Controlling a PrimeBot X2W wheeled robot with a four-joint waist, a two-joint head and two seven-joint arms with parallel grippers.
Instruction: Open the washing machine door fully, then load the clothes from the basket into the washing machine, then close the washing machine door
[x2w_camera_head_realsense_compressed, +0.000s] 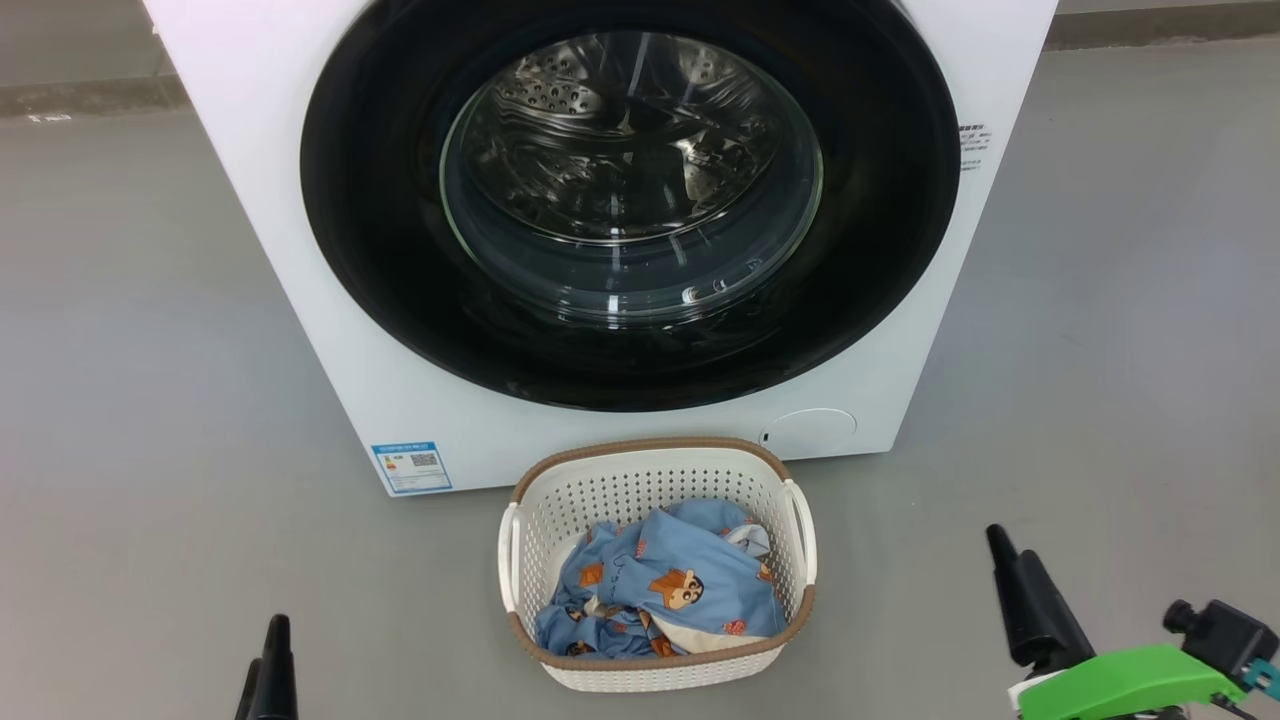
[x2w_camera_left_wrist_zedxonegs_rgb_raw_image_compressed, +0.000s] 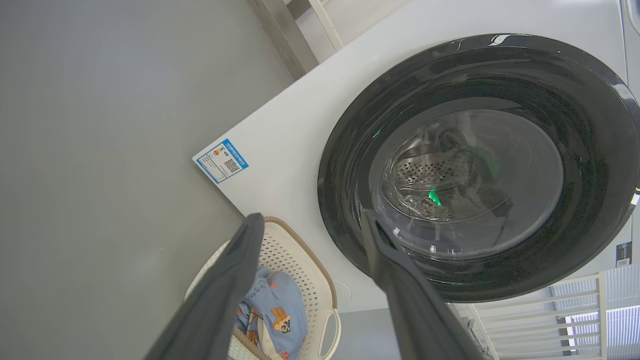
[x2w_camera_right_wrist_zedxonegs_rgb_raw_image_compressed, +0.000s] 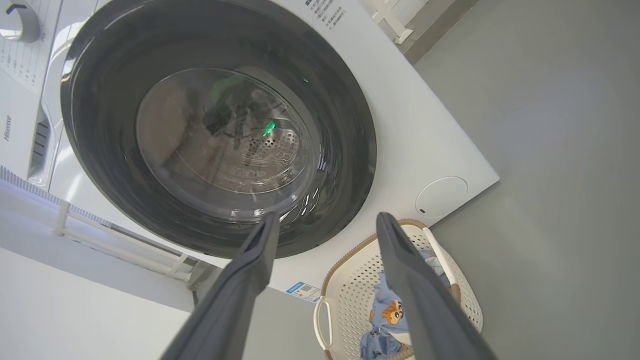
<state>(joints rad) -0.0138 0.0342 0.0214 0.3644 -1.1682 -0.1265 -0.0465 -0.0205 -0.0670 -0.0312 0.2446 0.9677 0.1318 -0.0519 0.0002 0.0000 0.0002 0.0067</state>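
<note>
The white washing machine (x2w_camera_head_realsense_compressed: 300, 250) stands ahead, its round black-rimmed door (x2w_camera_head_realsense_compressed: 380, 250) shut flush against the front; the steel drum shows through the glass. On the floor in front sits the cream basket (x2w_camera_head_realsense_compressed: 650, 447) holding the light blue bear-print clothes (x2w_camera_head_realsense_compressed: 660, 590). My left gripper (x2w_camera_head_realsense_compressed: 265, 650) is low at the left of the basket, open and empty. My right gripper (x2w_camera_head_realsense_compressed: 1030, 600) is low at the right, also open and empty. In the left wrist view the left gripper (x2w_camera_left_wrist_zedxonegs_rgb_raw_image_compressed: 311, 217) points between the basket (x2w_camera_left_wrist_zedxonegs_rgb_raw_image_compressed: 300, 260) and the door (x2w_camera_left_wrist_zedxonegs_rgb_raw_image_compressed: 480, 170). The right gripper (x2w_camera_right_wrist_zedxonegs_rgb_raw_image_compressed: 328, 216) aims likewise.
Grey floor (x2w_camera_head_realsense_compressed: 150, 400) spreads to both sides of the machine. A blue sticker (x2w_camera_head_realsense_compressed: 411, 467) and a round white cap (x2w_camera_head_realsense_compressed: 815, 432) sit low on the machine's front. White railings (x2w_camera_right_wrist_zedxonegs_rgb_raw_image_compressed: 125, 245) and a control dial (x2w_camera_right_wrist_zedxonegs_rgb_raw_image_compressed: 20, 20) are in the right wrist view.
</note>
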